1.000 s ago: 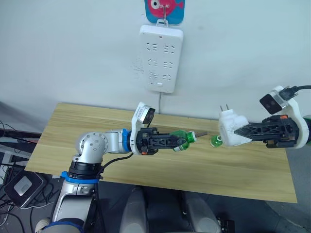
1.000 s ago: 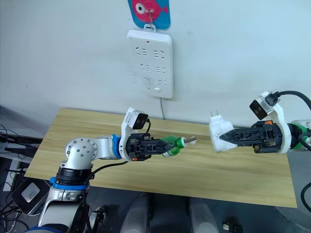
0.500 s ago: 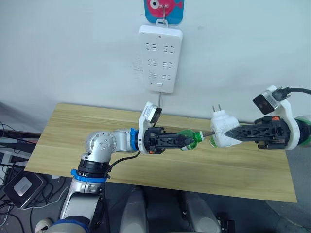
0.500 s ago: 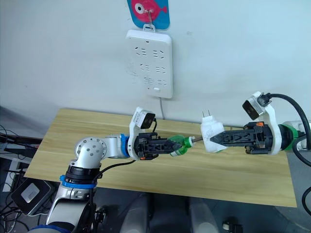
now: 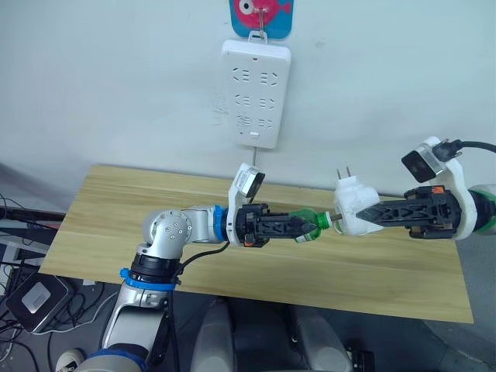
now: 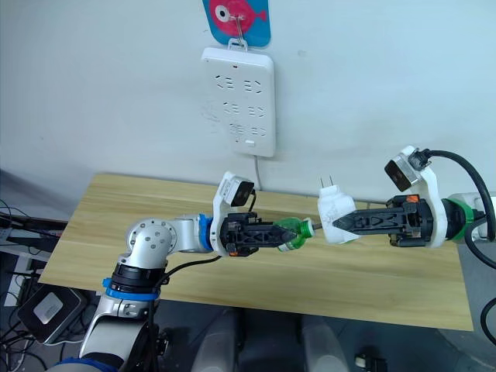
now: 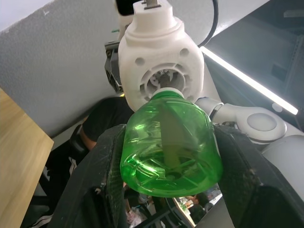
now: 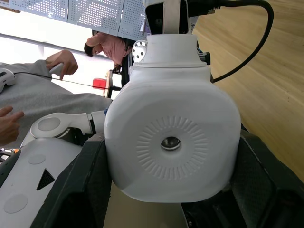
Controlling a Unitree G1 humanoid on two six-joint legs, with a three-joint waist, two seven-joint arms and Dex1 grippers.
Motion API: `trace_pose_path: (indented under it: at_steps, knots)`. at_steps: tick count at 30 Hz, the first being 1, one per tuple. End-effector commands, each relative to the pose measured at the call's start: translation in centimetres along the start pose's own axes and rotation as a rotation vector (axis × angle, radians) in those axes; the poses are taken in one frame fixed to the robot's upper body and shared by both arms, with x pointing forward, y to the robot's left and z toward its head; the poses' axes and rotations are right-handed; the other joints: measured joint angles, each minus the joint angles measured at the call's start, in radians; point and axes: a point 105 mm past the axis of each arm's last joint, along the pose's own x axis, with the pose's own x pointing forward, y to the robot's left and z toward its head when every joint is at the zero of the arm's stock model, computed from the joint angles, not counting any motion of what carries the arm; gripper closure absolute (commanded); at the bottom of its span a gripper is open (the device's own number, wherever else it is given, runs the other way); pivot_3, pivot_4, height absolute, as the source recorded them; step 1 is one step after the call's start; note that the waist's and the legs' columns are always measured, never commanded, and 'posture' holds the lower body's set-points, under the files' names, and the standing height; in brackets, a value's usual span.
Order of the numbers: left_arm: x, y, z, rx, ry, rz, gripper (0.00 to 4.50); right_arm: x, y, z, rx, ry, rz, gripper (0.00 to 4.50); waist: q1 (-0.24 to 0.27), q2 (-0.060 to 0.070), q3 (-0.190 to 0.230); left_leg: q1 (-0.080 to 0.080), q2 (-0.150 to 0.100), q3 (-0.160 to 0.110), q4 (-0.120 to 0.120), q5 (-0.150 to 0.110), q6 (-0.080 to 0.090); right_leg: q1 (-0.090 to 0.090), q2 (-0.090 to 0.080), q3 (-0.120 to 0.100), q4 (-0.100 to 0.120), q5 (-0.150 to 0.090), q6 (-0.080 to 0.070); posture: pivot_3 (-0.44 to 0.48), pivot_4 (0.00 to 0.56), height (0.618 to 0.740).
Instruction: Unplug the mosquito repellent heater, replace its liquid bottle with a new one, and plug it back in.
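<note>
My left gripper (image 5: 297,227) is shut on a tiny translucent green liquid bottle (image 5: 309,225) with no cap, held level above the table. Its thin brown wick points at the mosquito repellent heater (image 5: 353,208), a small white rounded unit with its two plug prongs up. My right gripper (image 5: 366,215) is shut on the heater. In the left wrist view the bottle's neck (image 7: 166,95) sits at the mouth of the heater's round socket (image 7: 159,76). The heater's dimpled face (image 8: 171,142) fills the space between my right fingers. A bit of another green thing (image 5: 339,228) lies on the table, mostly hidden behind the heater.
A tall white power strip (image 5: 256,93) hangs on the wall under a pink and blue hook, its cord dropping behind the wooden table (image 5: 116,209). A black cable trails from my right wrist. A person (image 8: 107,45) and a hand (image 8: 61,59) are off beyond the table.
Both arms moved toward each other. The gap between the bottle's wick and the heater closed, and the wick now reaches the heater's socket.
</note>
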Motion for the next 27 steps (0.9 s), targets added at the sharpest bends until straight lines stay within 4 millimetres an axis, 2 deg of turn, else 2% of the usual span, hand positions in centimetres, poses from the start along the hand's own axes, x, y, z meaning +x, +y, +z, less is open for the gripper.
trace_pose_path:
  at_steps: [1, 14, 27]
  knots:
    - [0.5, -0.6, 0.3, 0.025, 0.004, -0.046, 2.19, 0.3, 1.1, 0.1, -0.033, 0.002, 0.044, 1.51, 0.0, 0.0, 0.0, 0.0, 0.0, 0.0, 0.0, 0.0, 0.0, 0.0, 0.0, 0.0, 0.0, 0.0, 0.0, -0.091, 0.328, 0.74]
    - [0.5, -0.4, 1.8, 0.061, -0.032, -0.038, 2.19, 0.3, 1.0, -0.6, -0.03, 0.015, 0.034, 1.51, 0.0, 0.0, 0.0, 0.0, 0.0, 0.0, 0.0, 0.0, 0.0, 0.0, 0.0, 0.0, 0.0, 0.0, -0.001, -0.086, 0.311, 0.74]
    - [1.2, -1.0, 1.2, 0.066, -0.004, -0.068, 2.19, 1.2, 1.0, -0.7, -0.088, 0.013, 0.005, 1.51, 0.0, 0.0, 0.0, 0.0, 0.0, 0.0, 0.0, 0.0, 0.0, 0.0, 0.0, 0.0, 0.0, 0.001, -0.002, -0.084, 0.302, 0.74]
